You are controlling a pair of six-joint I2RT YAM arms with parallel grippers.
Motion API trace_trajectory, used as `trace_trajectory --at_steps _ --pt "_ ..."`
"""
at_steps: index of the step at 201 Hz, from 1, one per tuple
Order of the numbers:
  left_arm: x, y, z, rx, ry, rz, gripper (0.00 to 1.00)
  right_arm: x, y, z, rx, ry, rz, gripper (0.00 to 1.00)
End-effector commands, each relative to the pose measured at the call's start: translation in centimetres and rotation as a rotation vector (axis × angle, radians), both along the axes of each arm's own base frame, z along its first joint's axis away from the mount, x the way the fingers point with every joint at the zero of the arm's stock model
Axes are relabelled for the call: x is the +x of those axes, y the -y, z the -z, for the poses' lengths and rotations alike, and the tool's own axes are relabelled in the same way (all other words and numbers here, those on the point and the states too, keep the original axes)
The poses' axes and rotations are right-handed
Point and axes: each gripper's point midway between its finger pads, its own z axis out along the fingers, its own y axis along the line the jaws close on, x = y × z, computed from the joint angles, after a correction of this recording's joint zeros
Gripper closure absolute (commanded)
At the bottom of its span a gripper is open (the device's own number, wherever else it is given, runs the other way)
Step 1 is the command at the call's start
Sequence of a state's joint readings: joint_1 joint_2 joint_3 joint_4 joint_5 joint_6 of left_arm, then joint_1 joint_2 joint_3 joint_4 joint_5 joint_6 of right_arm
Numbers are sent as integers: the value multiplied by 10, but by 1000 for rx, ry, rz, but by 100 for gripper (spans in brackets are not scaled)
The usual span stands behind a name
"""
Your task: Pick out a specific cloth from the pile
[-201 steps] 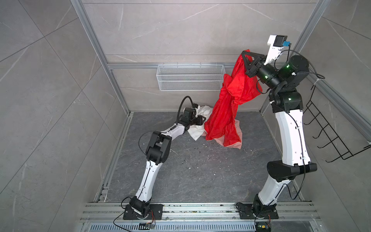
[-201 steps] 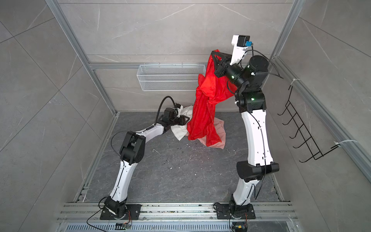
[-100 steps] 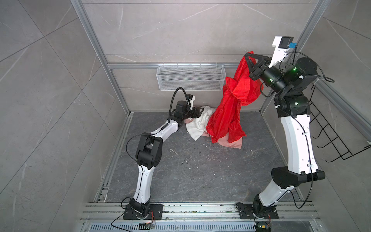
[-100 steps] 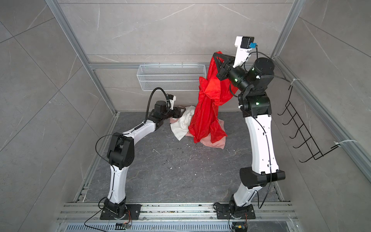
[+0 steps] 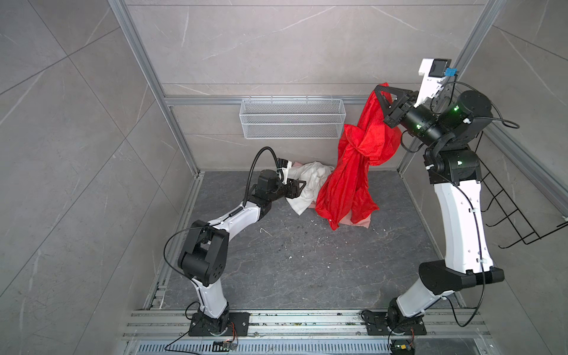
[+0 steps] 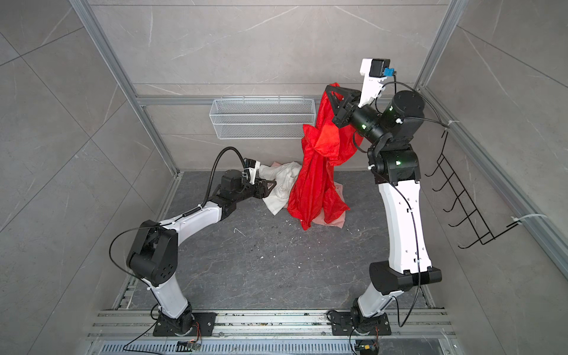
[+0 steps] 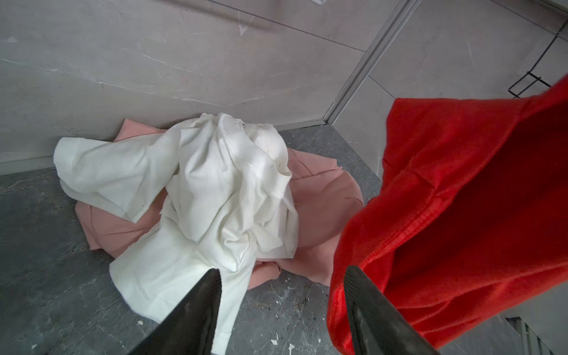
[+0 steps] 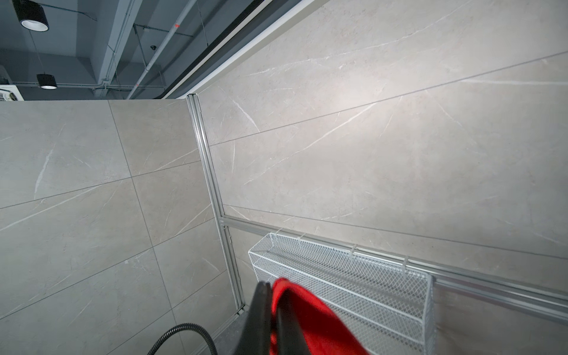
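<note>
The cloth (image 5: 356, 172) (image 6: 316, 178), bright red and wrinkled, hangs from my right gripper (image 5: 379, 89) (image 6: 330, 89), which is shut on its top corner high near the back wall. Its lower end hangs free in front of the pile. In the right wrist view the fingers pinch a red fold (image 8: 307, 313) at the right gripper (image 8: 273, 287). The pile holds a white cloth (image 5: 310, 181) (image 7: 215, 184) on a salmon-pink cloth (image 7: 322, 209) (image 5: 359, 222). My left gripper (image 5: 300, 185) (image 6: 272, 184) (image 7: 282, 270) stands open, low beside the white cloth, holding nothing.
A white wire basket (image 5: 292, 120) (image 8: 353, 285) hangs on the back wall, just left of the raised cloth. A black wire rack (image 5: 522, 215) sticks out from the right wall. The dark stone floor (image 5: 292, 261) carries small white specks.
My left gripper has opened and drawn back from the white cloth. The right gripper has carried the red cloth's top a little toward the front.
</note>
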State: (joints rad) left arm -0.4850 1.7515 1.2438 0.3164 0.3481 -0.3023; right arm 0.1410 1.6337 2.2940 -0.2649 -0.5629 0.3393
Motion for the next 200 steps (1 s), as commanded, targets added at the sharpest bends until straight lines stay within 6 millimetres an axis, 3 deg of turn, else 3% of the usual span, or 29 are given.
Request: trace_trajectory --at_steps 1,71,109,155,200 --pt "-21 -3 -44 -31 129 25 34 -43 -3 -23 30 58 -44 100" --pt "-95 -4 -38 -18 155 99 33 -77 -29 0 48 -25 -94 100" --pt "-121 -8 -24 -40 113 110 32 -90 -39 7 60 -48 -130 100" --pt "-158 0 -6 -40 96 168 25 -90 -51 16 72 -76 -163 100" --pt "-170 -3 -3 -75 93 185 24 -82 -62 26 69 -100 -183 100"
